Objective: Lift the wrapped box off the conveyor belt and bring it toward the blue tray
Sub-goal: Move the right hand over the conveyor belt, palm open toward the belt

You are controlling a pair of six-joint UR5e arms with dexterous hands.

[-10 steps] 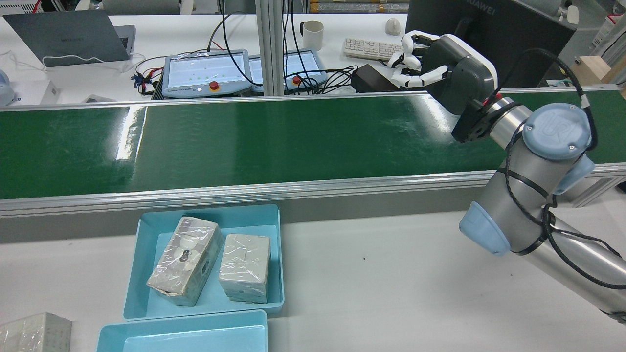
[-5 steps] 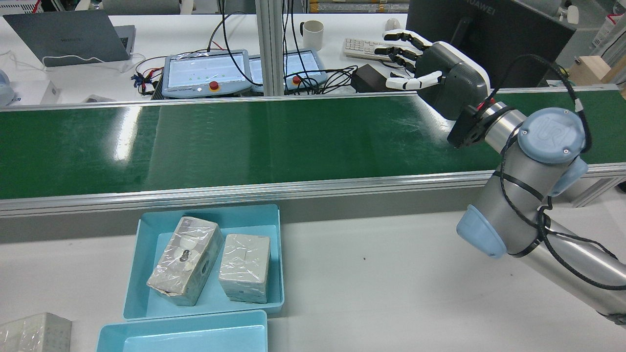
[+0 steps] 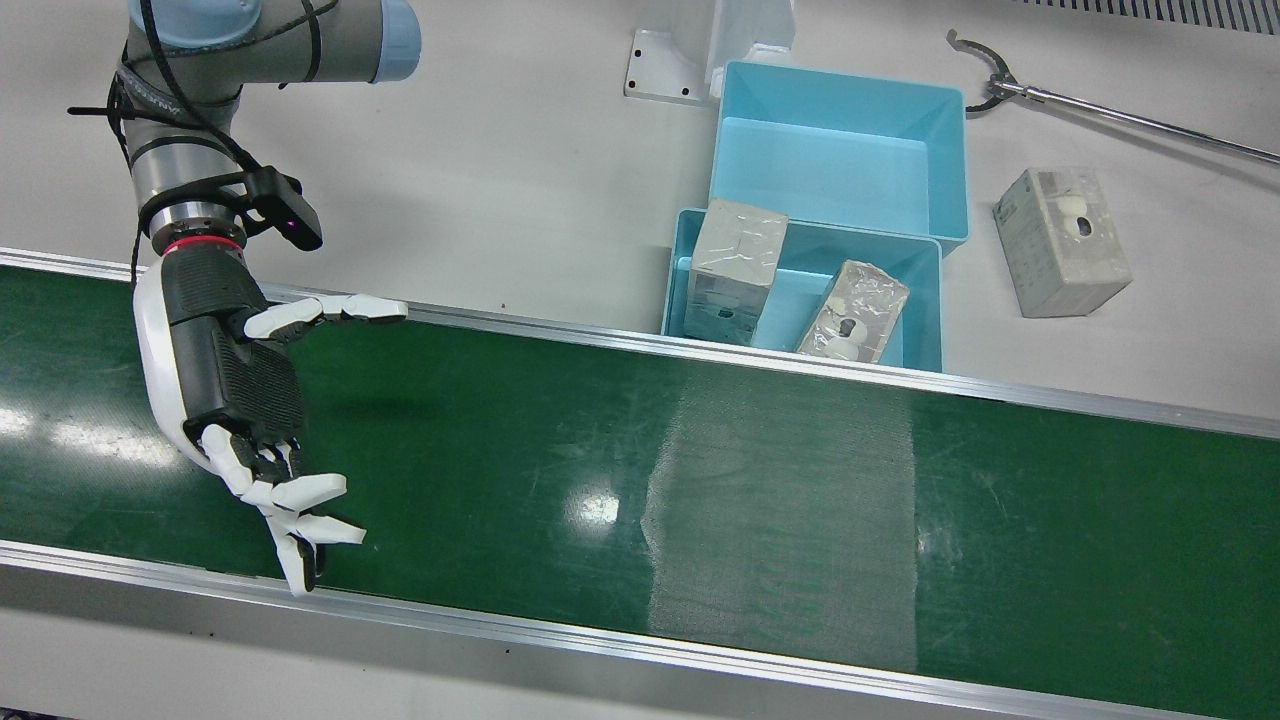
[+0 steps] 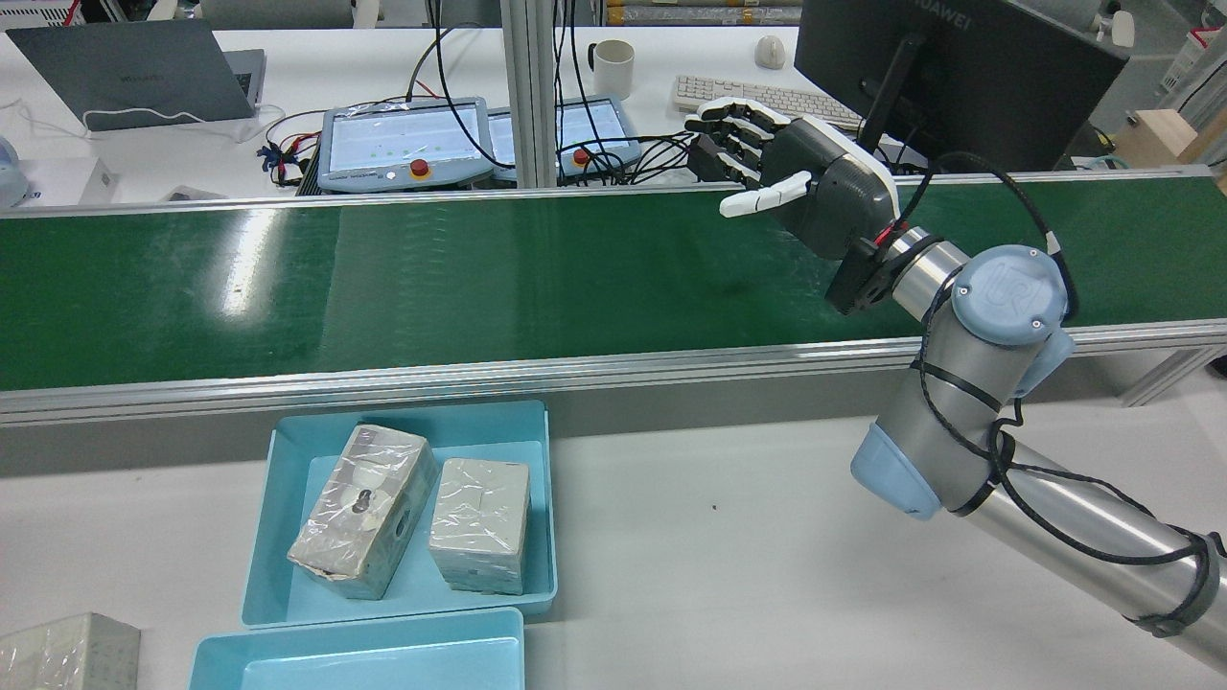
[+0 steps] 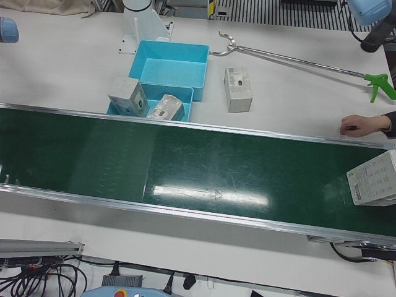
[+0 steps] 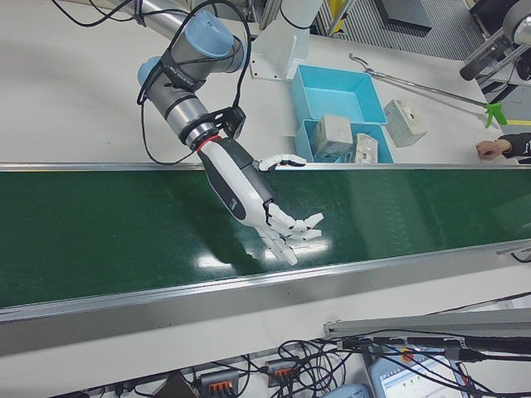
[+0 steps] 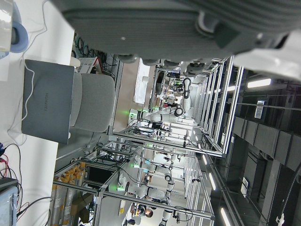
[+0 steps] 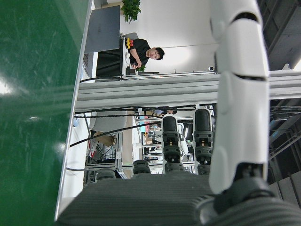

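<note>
My right hand (image 3: 240, 400) is hovering over the green conveyor belt (image 3: 700, 480) at frame left, fingers spread wide, holding nothing. The wrapped box (image 5: 373, 179) is sitting on the belt at the far right edge of the left-front view, well apart from my hand. The blue tray (image 3: 905, 300) is lying beside the belt, carrying two wrapped boxes. Only the left-front view is showing the box; front and rear views are missing it. My left hand is open, holding nothing.
</note>
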